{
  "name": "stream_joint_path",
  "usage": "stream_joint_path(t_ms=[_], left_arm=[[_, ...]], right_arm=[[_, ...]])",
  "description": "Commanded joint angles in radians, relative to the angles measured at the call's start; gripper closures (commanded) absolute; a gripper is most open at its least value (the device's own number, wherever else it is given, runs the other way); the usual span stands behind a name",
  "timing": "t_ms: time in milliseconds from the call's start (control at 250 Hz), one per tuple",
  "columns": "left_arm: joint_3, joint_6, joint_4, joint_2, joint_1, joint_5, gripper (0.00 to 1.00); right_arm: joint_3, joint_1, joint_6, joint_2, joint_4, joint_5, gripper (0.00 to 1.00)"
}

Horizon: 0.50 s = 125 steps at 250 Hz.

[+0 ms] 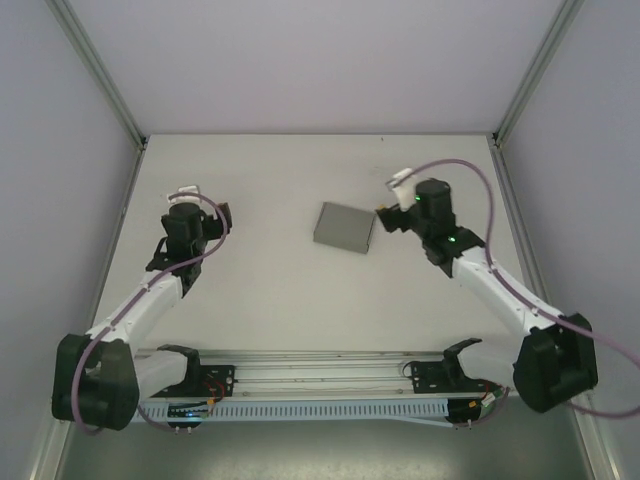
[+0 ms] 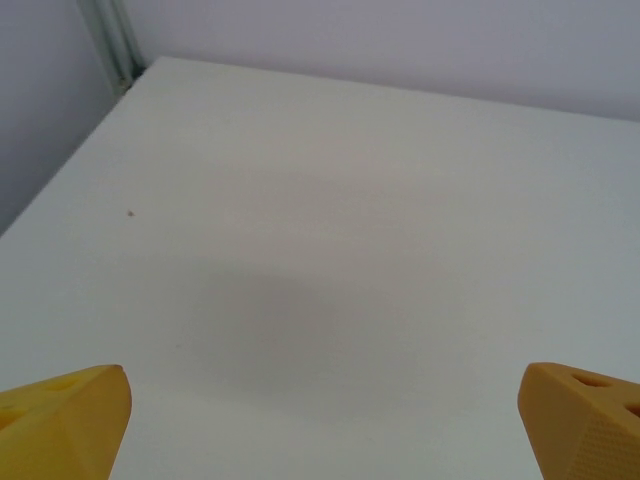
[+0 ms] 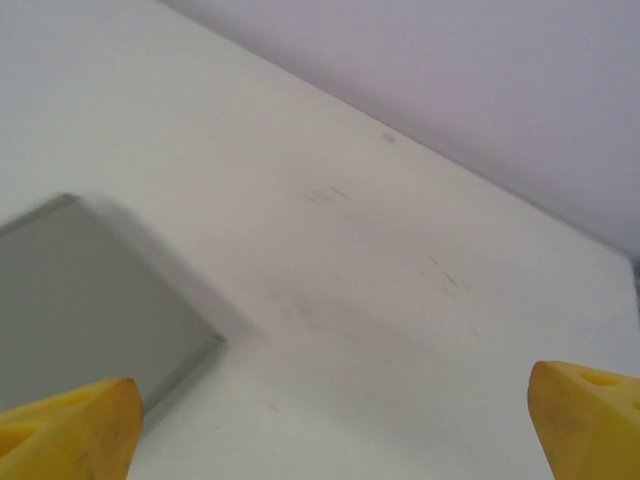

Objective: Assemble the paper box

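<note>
The left gripper, jaws apart, hovers well left of the box, which lies closed and low on the tabletop, while the right gripper, jaws wide and empty, sits just beside its right edge and is already high enough to avoid nudging it.

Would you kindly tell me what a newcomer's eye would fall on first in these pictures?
The grey paper box lies low and flat on the white table, right of centre. The right hand hovers open just beside its right edge, its yellow fingers wide apart. The left hand stands open over bare table, well to the left.
</note>
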Motion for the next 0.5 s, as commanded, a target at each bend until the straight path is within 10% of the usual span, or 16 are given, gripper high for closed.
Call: stream_joint_path(t_ms=[0,288,416,496], left_arm=[[-0.087,0.138,0.273,0.058,0.044,0.020,0.01],[-0.284,0.274,0.925,0.334,0.081,0.067,0.01],[-0.252,0.225,0.826,0.330,0.143,0.216,0.01],[-0.263,0.219,0.898,0.388,0.180,0.318,0.01]], right_arm=[[-0.167,-0.118,0.181,-0.008,0.225,-0.100,0.01],[-0.420,-0.340,0.311,0.136,0.701,-0.155,0.01],[-0.442,-0.394,0.411,0.415,1.054,-0.102,0.01],[-0.407,-0.440,0.442,0.374,0.912,-0.159,0.01]])
